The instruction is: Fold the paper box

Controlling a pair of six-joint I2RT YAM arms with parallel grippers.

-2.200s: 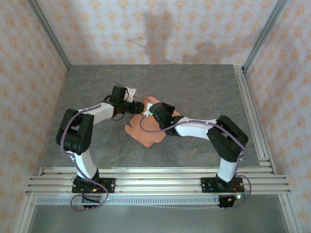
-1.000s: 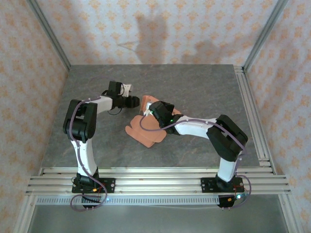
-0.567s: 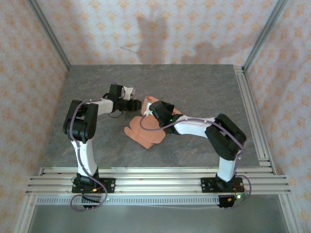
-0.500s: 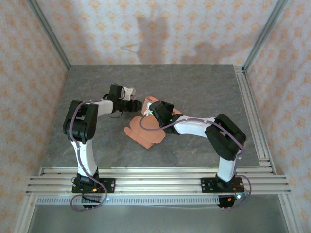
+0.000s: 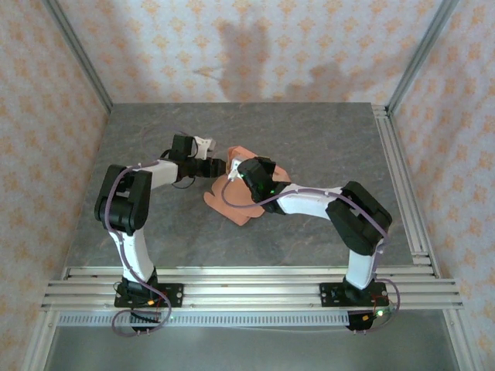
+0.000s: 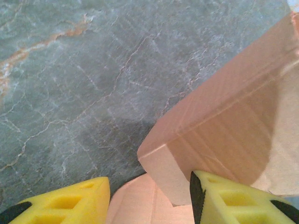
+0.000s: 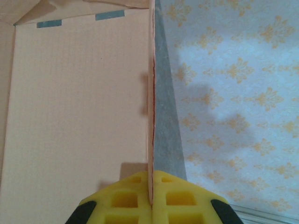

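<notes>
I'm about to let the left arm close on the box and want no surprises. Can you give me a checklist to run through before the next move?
1. Right gripper clamped on a panel of the paper box: ok, the card edge runs between its jaws.
2. Left gripper open: ok, jaws stand apart.
3. Folded box corner between the left jaws: ok.
4. Left jaws touching the card: cannot tell.
5. Box's lower flaps lying on the table: ok.
6. Box fully folded: not ok, flaps lie spread flat.
</notes>
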